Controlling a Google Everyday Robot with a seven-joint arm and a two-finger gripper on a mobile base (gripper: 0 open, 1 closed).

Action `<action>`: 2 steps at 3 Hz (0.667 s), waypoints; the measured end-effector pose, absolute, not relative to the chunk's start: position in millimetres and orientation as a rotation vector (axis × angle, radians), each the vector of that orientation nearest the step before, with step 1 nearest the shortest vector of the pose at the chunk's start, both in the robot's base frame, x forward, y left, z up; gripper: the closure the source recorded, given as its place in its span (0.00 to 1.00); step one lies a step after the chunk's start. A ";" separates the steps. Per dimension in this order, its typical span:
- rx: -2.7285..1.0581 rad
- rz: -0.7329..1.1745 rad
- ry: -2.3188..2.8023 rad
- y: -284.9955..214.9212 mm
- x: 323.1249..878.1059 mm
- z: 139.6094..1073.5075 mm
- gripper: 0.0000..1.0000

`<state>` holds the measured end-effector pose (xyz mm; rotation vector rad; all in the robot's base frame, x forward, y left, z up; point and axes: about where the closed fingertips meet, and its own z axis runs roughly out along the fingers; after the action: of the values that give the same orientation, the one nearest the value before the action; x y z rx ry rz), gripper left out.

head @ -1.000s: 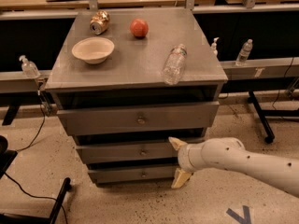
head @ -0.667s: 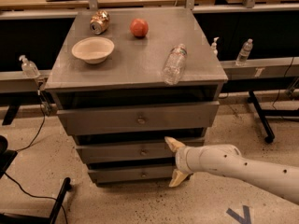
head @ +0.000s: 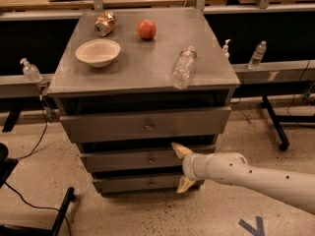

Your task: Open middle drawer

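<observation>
The middle drawer [head: 120, 160] sits second of three in the front of the grey table [head: 147, 77], its small round knob [head: 151, 160] at the centre, between the taller top drawer [head: 108, 127] and the lowest drawer [head: 133, 183]. My claw [head: 181, 167] hangs just right of that knob with its fingers spread wide, holding nothing, the upper tip at the middle drawer's top edge and the lower tip before the lowest drawer. On the table top lie a bowl [head: 97, 51], a can [head: 105, 23], a red fruit [head: 146, 29] and, nearer on the right, a plastic bottle [head: 184, 68] on its side.
</observation>
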<state>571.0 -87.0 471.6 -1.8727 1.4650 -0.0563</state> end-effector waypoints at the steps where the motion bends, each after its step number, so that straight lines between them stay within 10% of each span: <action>1: -1.873 -0.066 1.508 -90.6 595.0 449.0 0.00; 2: -1.886 -0.057 1.572 -89.1 619.8 419.5 0.00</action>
<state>619.8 -89.1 419.5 -1.8859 1.5723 -0.0565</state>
